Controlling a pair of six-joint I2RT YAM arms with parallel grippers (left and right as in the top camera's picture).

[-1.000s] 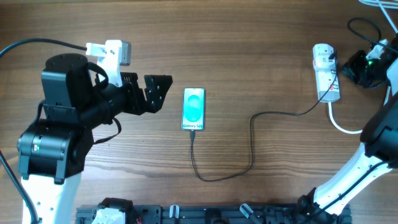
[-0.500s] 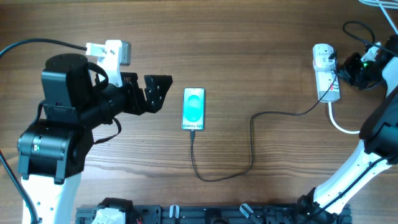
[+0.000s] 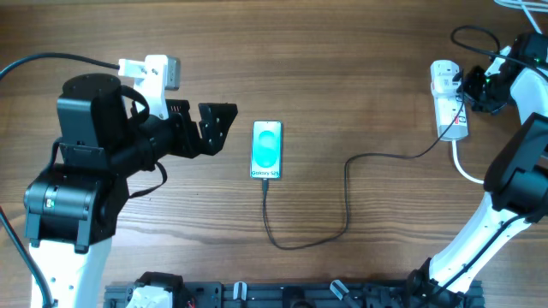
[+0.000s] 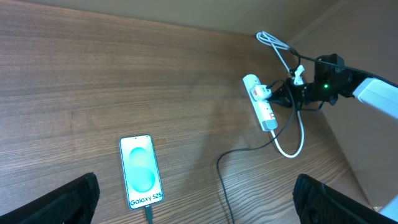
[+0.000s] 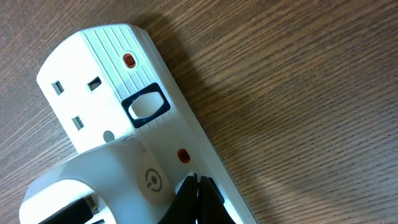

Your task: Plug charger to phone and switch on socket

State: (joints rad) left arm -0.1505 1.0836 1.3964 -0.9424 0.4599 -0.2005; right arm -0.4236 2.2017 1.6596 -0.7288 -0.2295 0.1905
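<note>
Moved: right claw (image 3: 465,85) has swung in toward the socket (image 3: 446,98) and now sits close against its side; a second ago it hung clear of it. Nothing else has shifted. The right claw is clenched, fingers pressed tip to tip, grasping nothing. Its wrist view puts the tips over the socket's white body, right at the plugged outlet's rocker switch (image 5: 144,106) and beside a small red dot (image 5: 182,155). Contact with the socket: cannot tell. The left claw (image 3: 218,128) is spread wide and empty, well apart from the socket, beyond the phone (image 3: 267,150). The phone lies flat on the tabletop (image 3: 360,51), screen lit, also well apart from the socket. The charger (image 3: 347,192) runs from the socket to the phone's near edge and looks seated. Judgement: plugging is done and only the switch press remains; the tips are already over the rocker.
</note>
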